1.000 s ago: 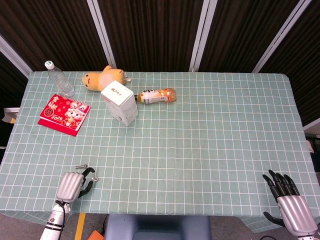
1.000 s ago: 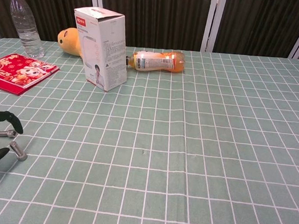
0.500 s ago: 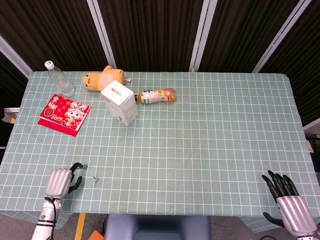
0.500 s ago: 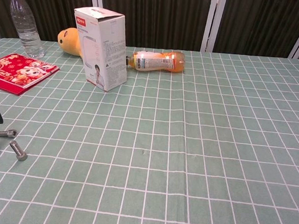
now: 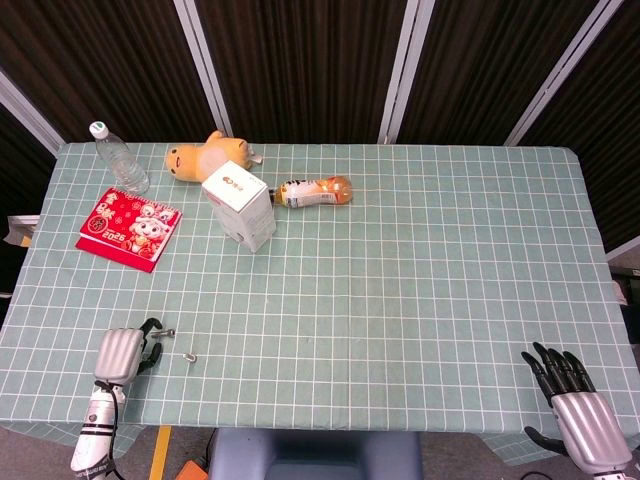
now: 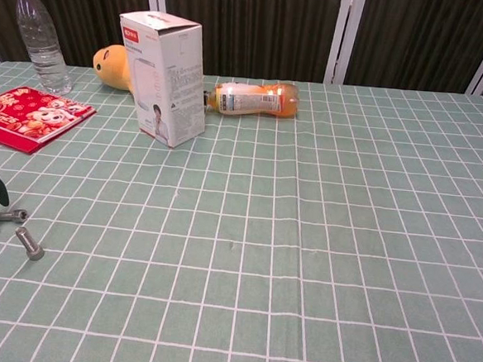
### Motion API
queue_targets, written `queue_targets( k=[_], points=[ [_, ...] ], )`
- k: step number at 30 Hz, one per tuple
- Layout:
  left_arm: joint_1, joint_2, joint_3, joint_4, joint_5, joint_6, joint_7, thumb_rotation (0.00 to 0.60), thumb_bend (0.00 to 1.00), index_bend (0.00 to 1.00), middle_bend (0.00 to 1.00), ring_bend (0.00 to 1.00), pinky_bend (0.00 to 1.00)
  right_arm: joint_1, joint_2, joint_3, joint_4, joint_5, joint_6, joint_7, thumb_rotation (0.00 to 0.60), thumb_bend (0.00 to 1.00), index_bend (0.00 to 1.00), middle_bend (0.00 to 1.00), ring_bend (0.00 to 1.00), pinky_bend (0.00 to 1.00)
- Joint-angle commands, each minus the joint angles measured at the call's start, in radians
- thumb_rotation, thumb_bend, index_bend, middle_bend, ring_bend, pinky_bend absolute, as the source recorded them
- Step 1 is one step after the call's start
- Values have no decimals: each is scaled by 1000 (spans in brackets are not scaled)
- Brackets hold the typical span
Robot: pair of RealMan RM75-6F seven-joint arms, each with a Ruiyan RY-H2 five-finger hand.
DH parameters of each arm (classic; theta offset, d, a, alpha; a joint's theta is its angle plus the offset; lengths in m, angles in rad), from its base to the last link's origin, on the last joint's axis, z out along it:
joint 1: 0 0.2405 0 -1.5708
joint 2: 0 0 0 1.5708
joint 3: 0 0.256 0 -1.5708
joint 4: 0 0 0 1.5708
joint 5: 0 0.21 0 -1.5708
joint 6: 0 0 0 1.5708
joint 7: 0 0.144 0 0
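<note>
While the left hand point(image 5: 120, 352) sits at the near left table edge, fingers curled loosely and holding nothing, two small steel bolts lie just beside its fingertips: one bolt point(image 6: 7, 214) nearly touching them, the other bolt point(image 6: 29, 243) slightly apart on the green checked tablecloth point(image 5: 400, 280). The right hand point(image 5: 572, 405) rests at the near right corner, fingers spread, empty.

Bright, even overhead light — soft faint shadows, sharp focus, dark backdrop beyond.
</note>
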Motion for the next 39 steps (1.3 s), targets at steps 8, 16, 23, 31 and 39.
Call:
queue_targets(
  k=[8, 16, 23, 31, 39],
  points=[
    [-17, -30, -14, 63, -33, -38, -13, 600, 396, 464, 1000, 1000, 1000, 4, 5, -1, -3, 5, -8, 6, 600, 158, 0, 0, 0, 0],
    [-22, -39, -15, 92, -36, -40, -27, 600, 398, 500, 1000, 1000, 1000, 7, 8, -4, -4, 6, -15, 5, 600, 158, 0, 0, 0, 0],
    [-26, -41, -15, 95, -41, -43, -28, 600, 398, 542, 1000, 1000, 1000, 7, 9, -5, -6, 4, -14, 7, 600, 158, 0, 0, 0, 0],
    [-22, -28, -15, 70, -28, -8, -34, 600, 399, 572, 1000, 1000, 1000, 7, 9, -6, -5, 3, -14, 7, 600, 158, 0, 0, 0, 0],
    [-19, -5, -6, 14, -8, 20, -26, 600, 398, 569, 1000, 1000, 1000, 7, 9, -5, -5, 5, -14, 7, 600, 158, 0, 0, 0, 0]
  ],
)
